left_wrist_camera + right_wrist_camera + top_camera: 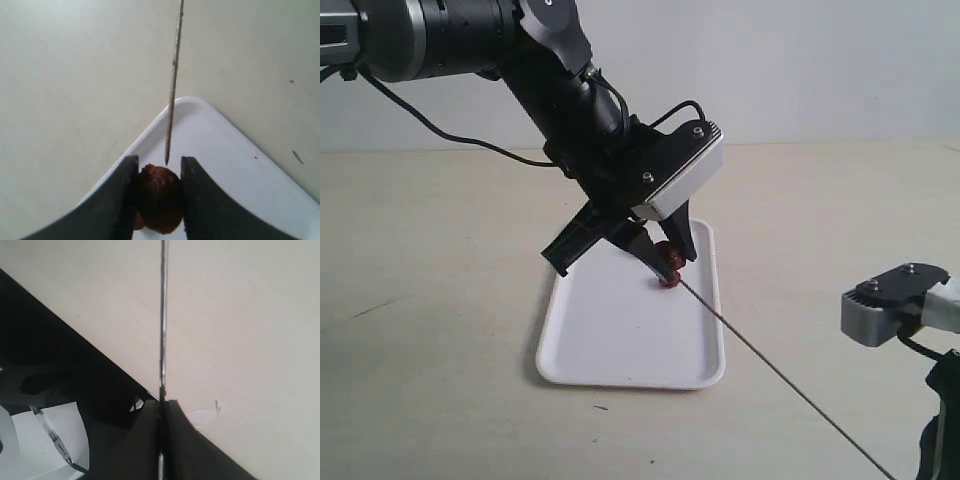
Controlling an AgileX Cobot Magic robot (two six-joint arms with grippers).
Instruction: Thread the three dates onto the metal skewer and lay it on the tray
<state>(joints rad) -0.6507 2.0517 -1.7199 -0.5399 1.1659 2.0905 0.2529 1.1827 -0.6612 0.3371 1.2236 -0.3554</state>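
Step in hand: threading. The left end effector point(159, 164) presents a date point(159, 200) to the tip of the skewer point(172, 85). The tip stands just short of the fruit and, as far as can be judged, has not entered it.
Left end effector: closed on the date, one jaw on each side of it.
Right end effector point(162, 407): jaws pressed together on the skewer's shaft, well back from the tip.
Date, place: held over the tray point(620, 340), near the tray's far right corner. Whether it touches the tray cannot be told.
Other dates: one made out on the tray, just below the held one.
Tray, place: flat on the table point(440, 300), about mid-table and well clear of the far edge.
Skewer, long axis: a straight diagonal line from the table's near right corner toward the tray's far right corner.
Skewer, pointing: tip toward the date, lined up nearly on its middle in the left wrist view.
Next move calls for: a straight push along the skewer's own axis with the date held firm. Any drift sideways would likely let the tip slide off the wrinkled skin.
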